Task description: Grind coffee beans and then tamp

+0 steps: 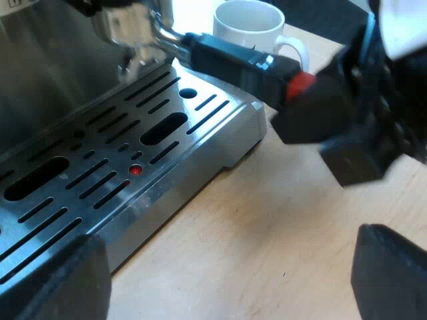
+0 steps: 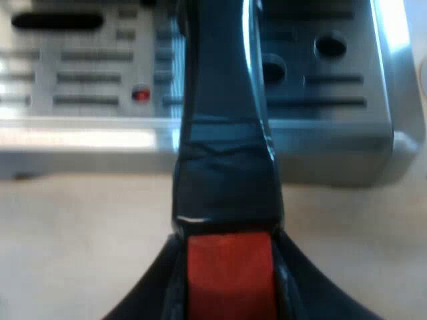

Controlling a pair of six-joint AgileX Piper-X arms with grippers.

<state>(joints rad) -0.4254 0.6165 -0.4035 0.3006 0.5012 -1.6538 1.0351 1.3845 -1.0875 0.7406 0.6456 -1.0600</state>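
Right wrist view: the holder (image 2: 223, 133) runs its dark handle straight out from the front of the espresso machine (image 1: 47, 67), red end nearest, clamped tight in my right gripper (image 2: 229, 287). My left gripper (image 1: 227, 283) hangs spread wide and empty beside the drip tray (image 1: 220, 137), farther off.

A white mug (image 1: 250, 23) stands upright on the pale wooden table (image 1: 267, 233), its handle showing, resting on the tabletop.
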